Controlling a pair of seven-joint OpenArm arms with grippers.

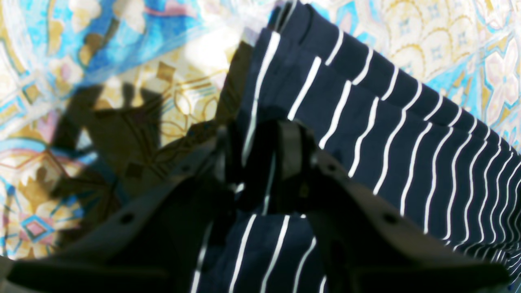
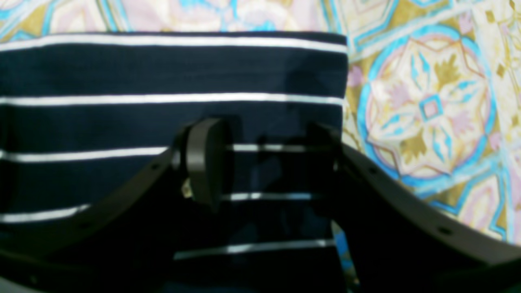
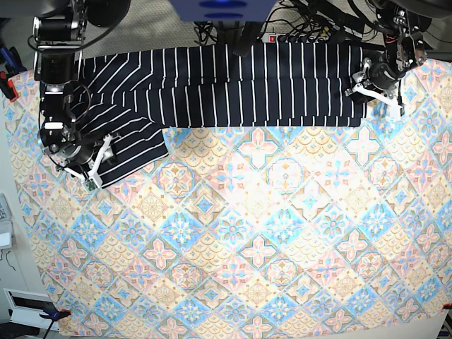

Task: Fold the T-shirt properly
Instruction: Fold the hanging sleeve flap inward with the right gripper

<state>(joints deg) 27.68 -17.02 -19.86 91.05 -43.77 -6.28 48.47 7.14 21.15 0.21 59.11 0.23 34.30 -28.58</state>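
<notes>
While left gripper point(image 1: 260, 158) apparently pinches T-shirt point(image 3: 233, 81), right gripper point(image 2: 260, 162) gapes.

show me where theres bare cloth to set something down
Free: the whole stretch of tablecloth below the T-shirt, from its lower hem to the near edge. Crowded: the far strip, where the shirt spans between the right gripper on its sleeve corner and the left gripper at its opposite end.
</notes>
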